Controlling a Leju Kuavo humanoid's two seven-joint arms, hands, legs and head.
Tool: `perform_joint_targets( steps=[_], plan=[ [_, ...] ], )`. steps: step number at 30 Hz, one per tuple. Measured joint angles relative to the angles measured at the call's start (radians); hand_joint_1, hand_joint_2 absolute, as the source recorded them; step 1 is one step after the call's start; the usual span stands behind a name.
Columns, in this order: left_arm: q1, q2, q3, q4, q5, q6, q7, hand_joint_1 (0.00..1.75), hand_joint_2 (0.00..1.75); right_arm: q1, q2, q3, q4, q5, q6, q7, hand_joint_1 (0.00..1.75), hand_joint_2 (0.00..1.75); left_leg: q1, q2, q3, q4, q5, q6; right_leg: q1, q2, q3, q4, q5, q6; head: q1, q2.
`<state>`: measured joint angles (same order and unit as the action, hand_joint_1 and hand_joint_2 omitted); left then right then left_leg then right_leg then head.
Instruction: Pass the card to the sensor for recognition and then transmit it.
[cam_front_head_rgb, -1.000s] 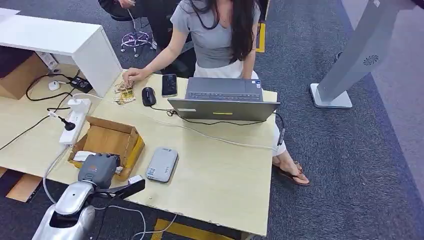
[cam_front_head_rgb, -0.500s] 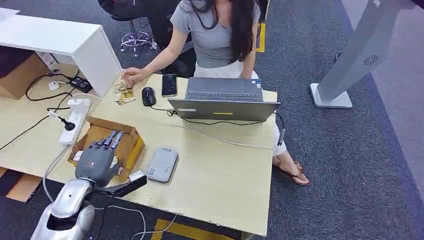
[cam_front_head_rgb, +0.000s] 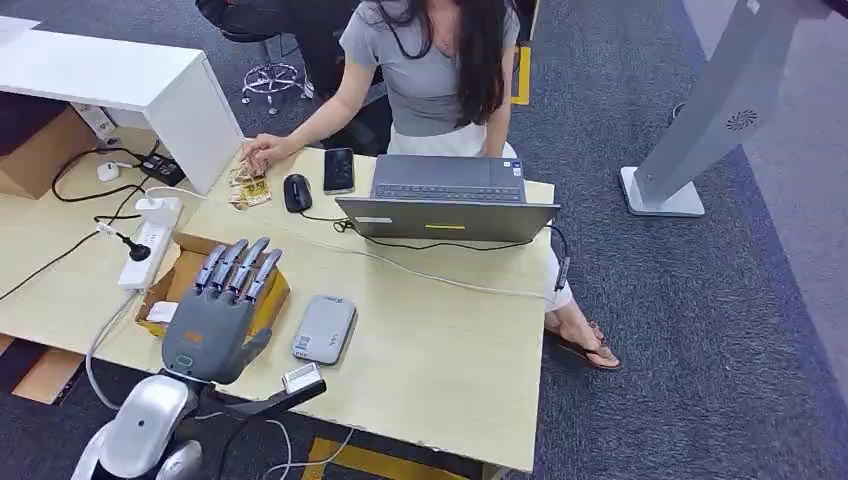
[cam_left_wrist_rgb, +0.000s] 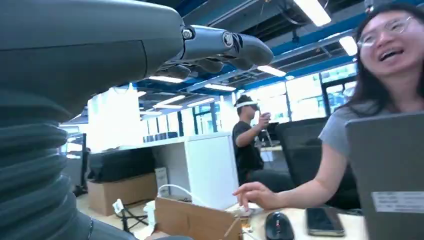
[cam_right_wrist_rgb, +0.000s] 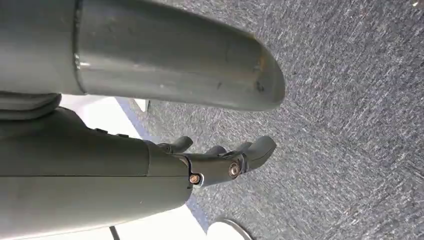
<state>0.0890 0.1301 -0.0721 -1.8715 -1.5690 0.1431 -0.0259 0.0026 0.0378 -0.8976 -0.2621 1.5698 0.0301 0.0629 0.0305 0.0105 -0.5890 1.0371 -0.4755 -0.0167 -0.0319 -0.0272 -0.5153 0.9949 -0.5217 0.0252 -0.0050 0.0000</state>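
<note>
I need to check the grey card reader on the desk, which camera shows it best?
The head view: the grey card reader lies flat and whole on the desk, beside the cardboard box under the left robot hand. The left wrist view looks over the box toward the person; the right wrist view faces carpet.

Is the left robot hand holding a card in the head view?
No, the left robot hand hovers over the cardboard box with its fingers stretched out and nothing in them.

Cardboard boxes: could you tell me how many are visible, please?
2: an open cardboard box on the desk under the left hand, and a closed cardboard box beneath the white counter. Others may be hidden.
</note>
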Motion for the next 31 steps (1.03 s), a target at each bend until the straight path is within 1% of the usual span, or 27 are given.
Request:
perform_joint_targets(
  steps=[5, 13, 19, 23, 25, 28, 31],
  plan=[
    [0.030, 0.008, -0.025, -0.043, 0.005, 0.007, 0.001, 0.00, 1.75, 0.001, 0.005, -0.010, -0.002, 0.000, 0.000, 0.002, 0.00, 0.00, 0.000, 0.000, 0.000, 0.000, 0.000, 0.000, 0.000, 0.000, 0.000, 0.000, 0.000, 0.000, 0.000, 0.000],
    [0.143, 0.034, -0.051, -0.145, 0.002, 0.023, 0.025, 0.00, 1.75, 0.005, 0.020, -0.042, -0.011, 0.000, -0.009, 0.003, 0.00, 0.00, 0.000, 0.000, 0.000, 0.000, -0.001, 0.000, 0.000, 0.000, -0.002, 0.000, -0.001, 0.000, 0.000, 0.000],
    [0.170, 0.043, -0.053, -0.176, 0.002, 0.023, 0.028, 0.00, 1.75, 0.005, 0.025, -0.055, -0.017, 0.000, -0.011, 0.007, 0.00, 0.00, 0.000, 0.000, 0.000, 0.000, 0.000, 0.000, 0.000, -0.001, -0.001, 0.000, -0.001, 0.000, 0.000, 0.000],
    [0.196, 0.050, -0.057, -0.185, 0.011, -0.004, 0.044, 0.00, 1.75, 0.005, 0.029, -0.060, -0.019, 0.000, -0.010, 0.011, 0.00, 0.00, 0.000, 0.000, 0.000, 0.000, 0.000, 0.000, 0.000, 0.000, 0.000, 0.000, 0.000, 0.000, 0.000, 0.000],
    [0.236, 0.061, -0.060, -0.199, 0.019, -0.018, 0.056, 0.00, 1.75, 0.006, 0.034, -0.071, -0.020, 0.000, -0.011, 0.019, 0.00, 0.00, 0.000, 0.000, 0.000, 0.000, 0.000, 0.000, 0.000, 0.000, 0.000, 0.000, 0.000, 0.000, 0.000, 0.000],
    [0.303, 0.079, -0.068, -0.225, 0.008, -0.002, 0.079, 0.00, 1.75, 0.011, 0.042, -0.080, -0.021, 0.000, -0.018, 0.032, 0.00, 0.00, 0.000, 0.000, 0.000, 0.000, -0.001, 0.000, 0.000, 0.000, -0.002, 0.000, -0.001, 0.000, 0.000, 0.000],
    [0.318, 0.087, -0.084, -0.231, 0.006, 0.022, 0.097, 0.00, 1.75, 0.011, 0.045, -0.081, -0.022, 0.000, -0.023, 0.037, 0.00, 0.00, 0.000, -0.001, 0.000, 0.000, -0.001, 0.000, 0.000, -0.002, -0.002, 0.000, -0.001, 0.000, 0.000, 0.000]
  ],
)
